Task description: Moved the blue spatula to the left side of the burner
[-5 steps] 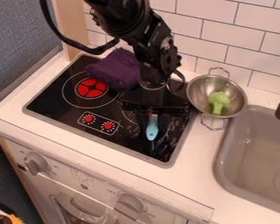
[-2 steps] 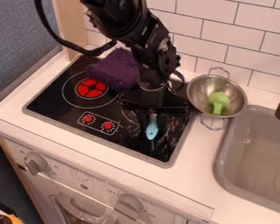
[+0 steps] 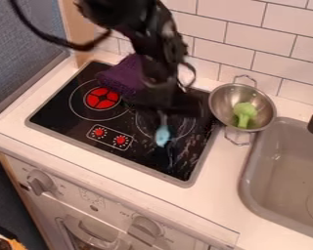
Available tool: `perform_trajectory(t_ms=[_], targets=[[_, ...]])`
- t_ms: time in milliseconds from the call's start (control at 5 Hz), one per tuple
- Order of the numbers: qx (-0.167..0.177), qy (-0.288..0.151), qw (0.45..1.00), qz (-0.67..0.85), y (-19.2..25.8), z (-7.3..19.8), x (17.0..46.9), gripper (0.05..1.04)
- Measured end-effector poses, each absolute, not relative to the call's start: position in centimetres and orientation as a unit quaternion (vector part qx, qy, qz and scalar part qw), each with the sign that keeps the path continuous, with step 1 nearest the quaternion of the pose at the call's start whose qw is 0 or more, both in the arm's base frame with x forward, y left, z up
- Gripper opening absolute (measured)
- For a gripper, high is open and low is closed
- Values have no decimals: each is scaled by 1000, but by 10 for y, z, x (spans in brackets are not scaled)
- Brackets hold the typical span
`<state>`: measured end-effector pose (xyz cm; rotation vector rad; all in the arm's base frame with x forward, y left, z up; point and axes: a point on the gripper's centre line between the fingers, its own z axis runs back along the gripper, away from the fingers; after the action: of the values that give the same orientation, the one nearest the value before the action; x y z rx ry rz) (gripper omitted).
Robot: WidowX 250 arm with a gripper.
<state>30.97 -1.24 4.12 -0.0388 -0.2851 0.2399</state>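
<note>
Inside the stove's [image 3: 61,107] right edge, the gripper [image 3: 162,113] grasps the blue spatula [image 3: 162,136], long axis pointing toward the front edge.

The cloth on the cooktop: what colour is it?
The cloth is dark purple, seen best in the camera view.

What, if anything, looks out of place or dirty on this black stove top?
Two things. Whitish streaks mark the right part of the black, flat cooktop; they may be smears or scratches, I cannot tell which. Also, a fuzzy purple cloth lies beside the round red burner, an odd place for fabric.
</note>
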Motion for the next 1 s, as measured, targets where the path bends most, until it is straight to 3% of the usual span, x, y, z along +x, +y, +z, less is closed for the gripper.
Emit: perform_trajectory(t_ms=[600, 1000], targets=[[-20, -174, 980, 90, 61, 104, 321, 336], [16, -157, 985, 75, 120, 93, 316, 336]])
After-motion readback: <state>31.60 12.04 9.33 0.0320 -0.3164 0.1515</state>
